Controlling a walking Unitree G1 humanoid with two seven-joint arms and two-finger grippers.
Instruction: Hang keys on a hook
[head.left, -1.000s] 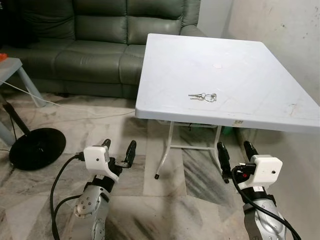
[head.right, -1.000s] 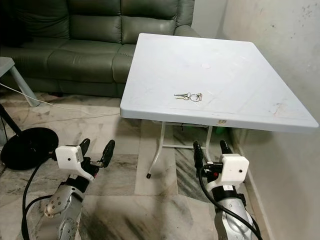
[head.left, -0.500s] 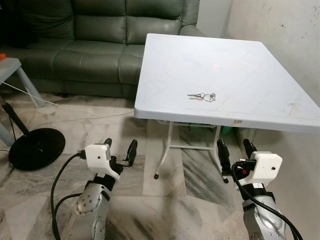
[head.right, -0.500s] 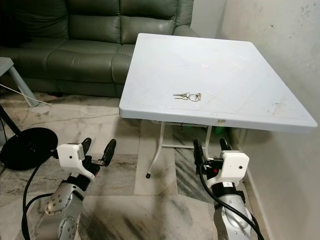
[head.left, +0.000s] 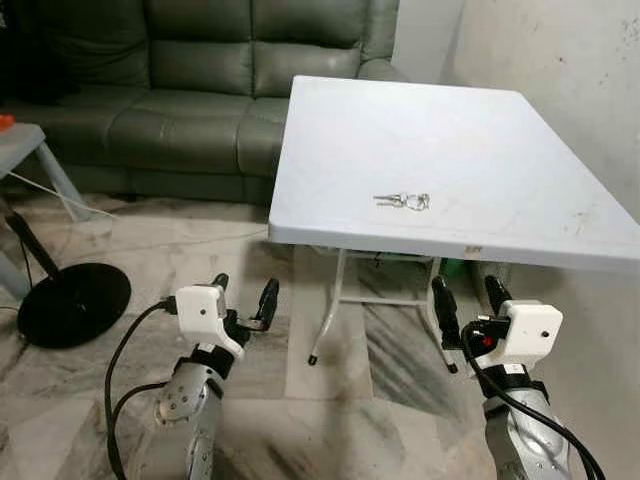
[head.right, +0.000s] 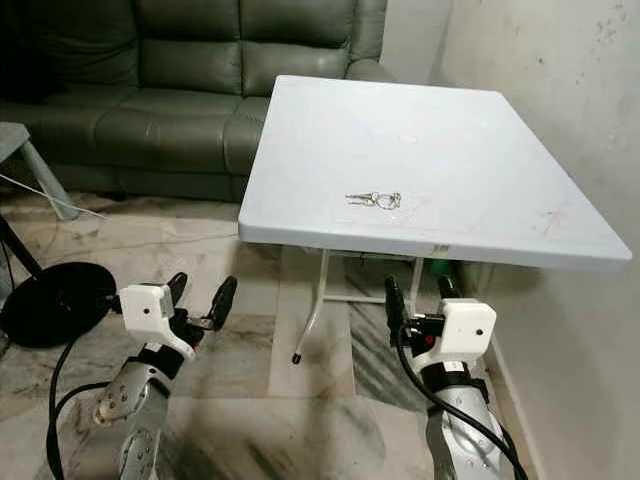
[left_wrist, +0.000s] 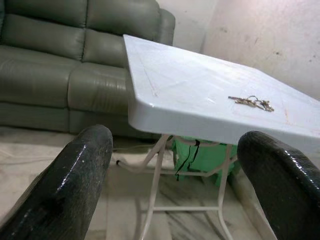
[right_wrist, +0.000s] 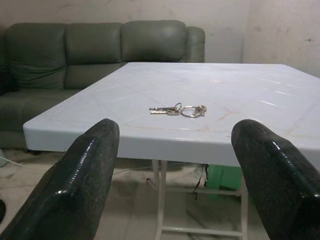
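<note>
Keys (head.left: 403, 201) lying flat at centre frame near the front edge of a white bench (head.left: 330, 120), within reach; left gripper (head.left: 243, 302) and right gripper (head.left: 468, 305) low in the bottom corners, fingers spread, empty, presumably ready to grasp.

no readable text, labels, brands or numbers, small sticker on table edge (head.left: 474, 249) too blurred to read

The keys (head.left: 403, 201) lie on the table (head.left: 500, 150), near its front edge, with a sofa (head.left: 180, 90) behind-left.
</note>
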